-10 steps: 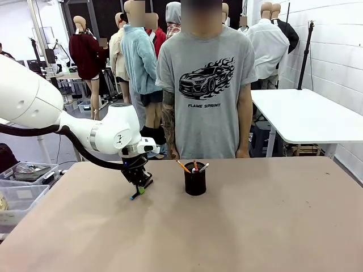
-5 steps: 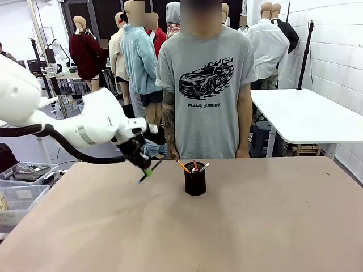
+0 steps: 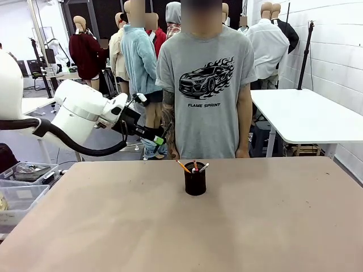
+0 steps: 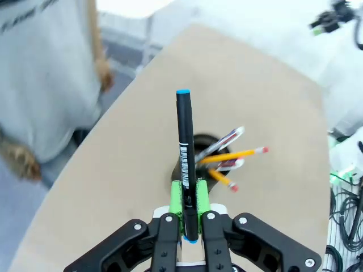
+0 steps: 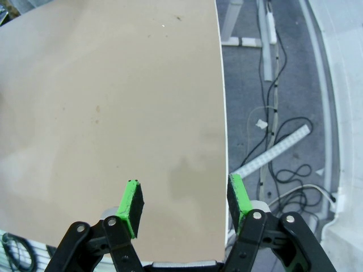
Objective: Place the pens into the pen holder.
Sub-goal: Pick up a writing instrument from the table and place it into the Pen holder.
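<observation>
L gripper (image 4: 187, 218) clamped on black pen (image 4: 185, 153), blue tip fwd, raised above table (image 3: 238, 226) left of holder (image 3: 195, 180). R gripper (image 5: 184, 201) spread, empty. Several pens already in holder; black one left to drop, prob. last.

"FLAME SPRINT" under car graphic on person's grey T-shirt (image 3: 205, 85); pen print unreadable
</observation>
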`<state>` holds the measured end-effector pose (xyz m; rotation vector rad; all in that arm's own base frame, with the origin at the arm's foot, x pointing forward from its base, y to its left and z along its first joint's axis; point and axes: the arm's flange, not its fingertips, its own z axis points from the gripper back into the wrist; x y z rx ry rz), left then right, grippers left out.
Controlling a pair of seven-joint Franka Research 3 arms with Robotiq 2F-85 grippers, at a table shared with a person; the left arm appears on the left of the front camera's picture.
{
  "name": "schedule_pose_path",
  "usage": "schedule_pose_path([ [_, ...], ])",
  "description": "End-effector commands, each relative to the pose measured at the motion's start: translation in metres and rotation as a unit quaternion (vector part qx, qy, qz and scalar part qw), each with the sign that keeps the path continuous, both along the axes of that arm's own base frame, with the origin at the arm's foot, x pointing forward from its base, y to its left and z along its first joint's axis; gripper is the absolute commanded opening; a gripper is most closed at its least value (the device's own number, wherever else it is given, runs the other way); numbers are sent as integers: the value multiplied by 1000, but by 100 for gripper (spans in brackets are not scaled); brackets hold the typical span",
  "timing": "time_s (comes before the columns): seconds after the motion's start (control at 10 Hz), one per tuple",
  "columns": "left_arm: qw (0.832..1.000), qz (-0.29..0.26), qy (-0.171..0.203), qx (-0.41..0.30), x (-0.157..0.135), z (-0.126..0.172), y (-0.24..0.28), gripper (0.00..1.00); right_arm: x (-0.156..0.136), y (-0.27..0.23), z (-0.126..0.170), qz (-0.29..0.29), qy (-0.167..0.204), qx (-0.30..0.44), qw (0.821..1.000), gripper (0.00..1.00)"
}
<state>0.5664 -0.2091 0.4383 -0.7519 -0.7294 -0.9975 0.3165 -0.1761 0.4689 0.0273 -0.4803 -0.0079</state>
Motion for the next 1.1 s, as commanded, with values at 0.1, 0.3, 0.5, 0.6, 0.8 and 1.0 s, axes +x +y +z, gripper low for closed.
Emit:
schedule_pose_path([
  [0.1, 989, -99, -28, -103, 10, -25, 7, 0, 0, 0, 0, 0, 1, 0, 1000, 75],
  [0.3, 973, -149, -57, -166, 16, -35, -10, 0, 0, 0, 0, 0, 1, 0, 1000, 75],
  [0.5, 956, -187, -75, -212, 23, -45, -32, 0, 0, 0, 0, 0, 1, 0, 1000, 75],
  [0.6, 952, -200, -81, -218, 24, -50, -44, 0, 0, 0, 0, 0, 1, 0, 1000, 75],
  [0.8, 941, -228, -80, -237, 34, -72, -64, 0, 0, 0, 0, 0, 1, 0, 1000, 75],
  [1.0, 941, -228, -91, -233, 39, -93, -77, 0, 0, 0, 0, 0, 1, 0, 1000, 75],
])
